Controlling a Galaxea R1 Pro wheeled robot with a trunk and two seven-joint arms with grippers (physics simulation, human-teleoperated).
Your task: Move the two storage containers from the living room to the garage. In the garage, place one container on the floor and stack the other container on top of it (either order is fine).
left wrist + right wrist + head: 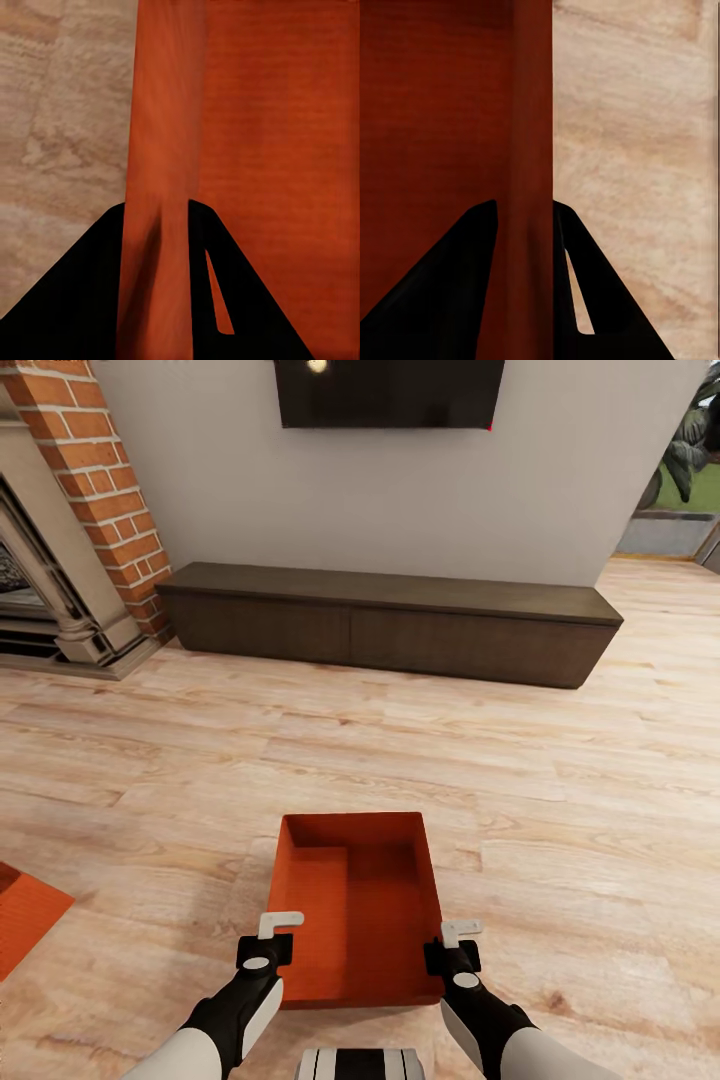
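Note:
In the living room, an orange-red open-top storage container [355, 900] sits just ahead of me over the light wood planks. My left gripper [268, 948] is shut on its left wall [161, 150]. On the opposite side, my right gripper [525, 225] is shut on the right wall [531, 112], also seen from the head [452, 950]. Each wall runs between that hand's two dark fingers. A corner of the second storage container [25, 915] shows at the left edge of the head view. The garage and its floor are out of view.
A long dark low cabinet [390, 622] stands against the wall ahead under a wall TV [390, 392]. A red brick fireplace [85, 510] is at the far left. Glass doors with greenery [685, 480] are at the far right. Wood floor stretches between me and the cabinet.

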